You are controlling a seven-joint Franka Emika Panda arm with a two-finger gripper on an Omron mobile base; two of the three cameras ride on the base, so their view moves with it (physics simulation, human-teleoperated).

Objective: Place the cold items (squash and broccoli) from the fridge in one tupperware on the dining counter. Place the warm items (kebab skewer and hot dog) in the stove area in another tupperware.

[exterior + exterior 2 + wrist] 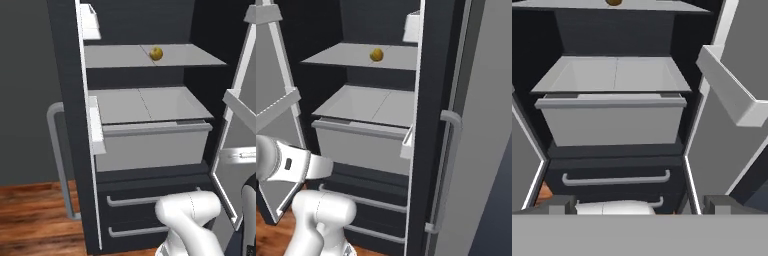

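A small round yellow-brown squash (156, 53) (376, 54) lies on the upper shelf of the open fridge, near the shelf's middle. In the hand view the squash (614, 2) is just at the top edge. My gripper (642, 205) is open, with its two dark fingertips (562, 204) spread wide at the bottom of the hand view and nothing between them. It faces the fridge interior from above the height of the upper shelf, tilted down and apart from the squash. The broccoli, kebab skewer, hot dog and tupperware are out of view.
Below the shelf (125, 56), a pale crisper drawer (150, 145) (612, 122) stands pulled slightly forward. Two dark lower drawers with bar handles (614, 179) sit beneath. Both fridge doors are swung open, carrying door bins (727, 85) (95, 125). Wooden floor (35, 215) lies at the left.
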